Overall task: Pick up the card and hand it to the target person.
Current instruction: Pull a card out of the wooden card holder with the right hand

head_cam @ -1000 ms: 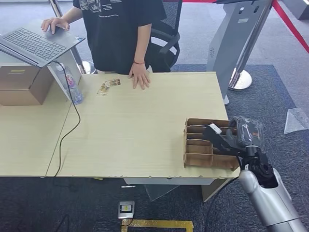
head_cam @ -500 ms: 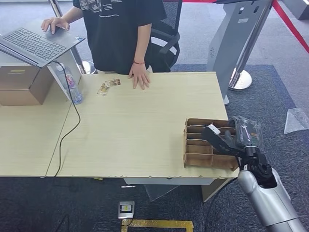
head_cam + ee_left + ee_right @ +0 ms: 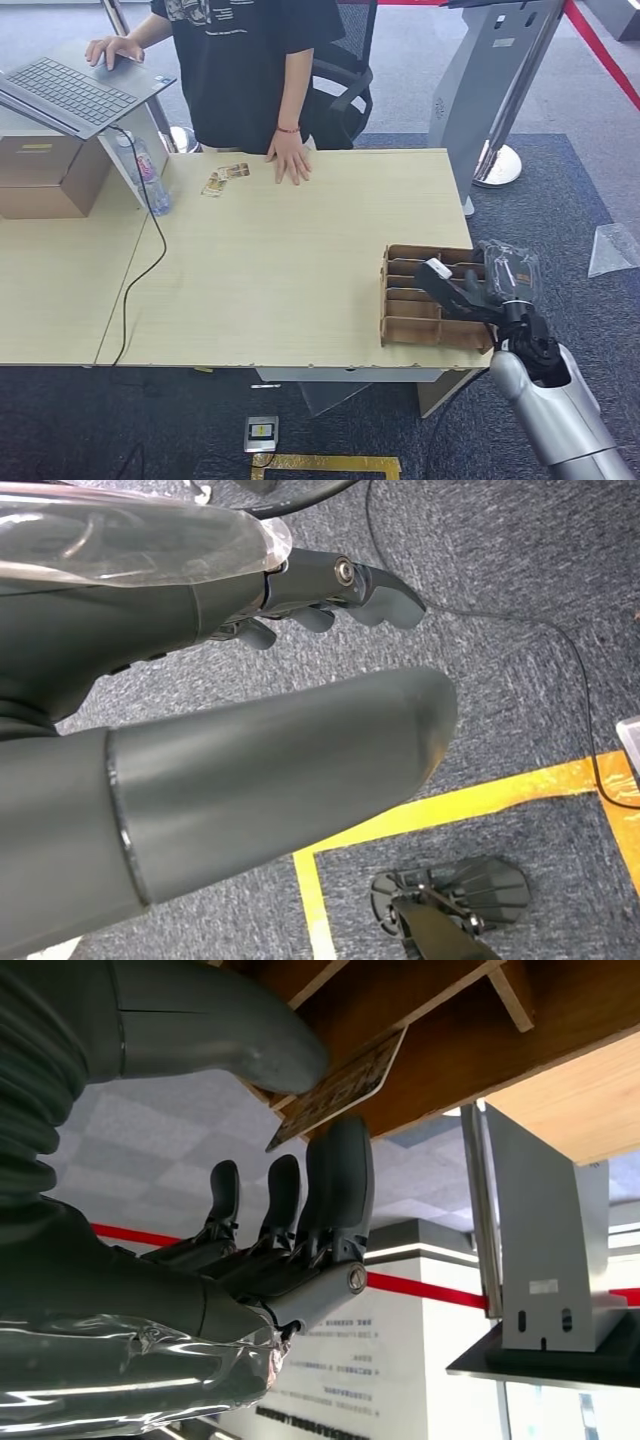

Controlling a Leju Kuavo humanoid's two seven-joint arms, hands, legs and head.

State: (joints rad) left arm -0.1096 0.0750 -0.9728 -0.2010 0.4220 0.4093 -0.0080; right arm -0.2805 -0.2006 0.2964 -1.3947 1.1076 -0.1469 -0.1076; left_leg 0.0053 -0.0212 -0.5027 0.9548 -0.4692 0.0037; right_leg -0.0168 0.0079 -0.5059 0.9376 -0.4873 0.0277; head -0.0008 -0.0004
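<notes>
My right hand (image 3: 469,292) reaches over the brown cardboard divider box (image 3: 407,300) at the table's near right corner. It pinches a thin printed card (image 3: 341,1088) between the thumb (image 3: 226,1035) and a finger (image 3: 343,1185), with the card close against the box's cardboard. From the head, the card's pale end (image 3: 435,268) shows at the fingertips above the slots. The target person (image 3: 249,60) stands at the far side, one hand (image 3: 289,160) flat on the table. My left hand (image 3: 249,710) hangs over the carpet, fingers apart, holding nothing.
A few loose cards (image 3: 225,177) lie near the person's hand. A laptop (image 3: 75,90) on a stand, a water bottle (image 3: 151,180) and a cardboard carton (image 3: 45,175) are at the far left, with a black cable (image 3: 147,270) across the wooden table (image 3: 287,260).
My right hand with the card has crept slightly left and down over the divider box. The person has not moved.
</notes>
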